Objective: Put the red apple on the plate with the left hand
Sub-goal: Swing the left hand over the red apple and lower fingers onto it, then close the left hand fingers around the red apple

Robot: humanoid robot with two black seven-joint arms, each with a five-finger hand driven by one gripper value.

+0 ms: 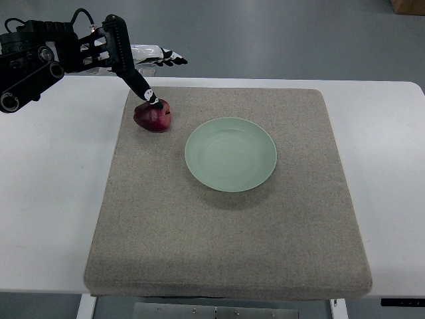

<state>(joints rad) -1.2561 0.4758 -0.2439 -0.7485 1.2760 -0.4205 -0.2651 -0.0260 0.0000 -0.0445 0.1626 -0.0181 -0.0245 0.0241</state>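
The apple (153, 116) sits on the grey mat (226, 226) at its far left, just left of the green plate (230, 154) and apart from it. The left hand (123, 53) reaches in from the far left; one long finger (141, 86) hovers over the apple, not yet touching it, while the other finger stays spread out beyond it, so nothing is grasped. The apple looks firm, round and smooth-skinned, likely of moderate weight, so it may roll or slip under a single fingertip. A sound hold would close both fingers around its widest part, rather than pinching the top. The mat should keep it from sliding much.
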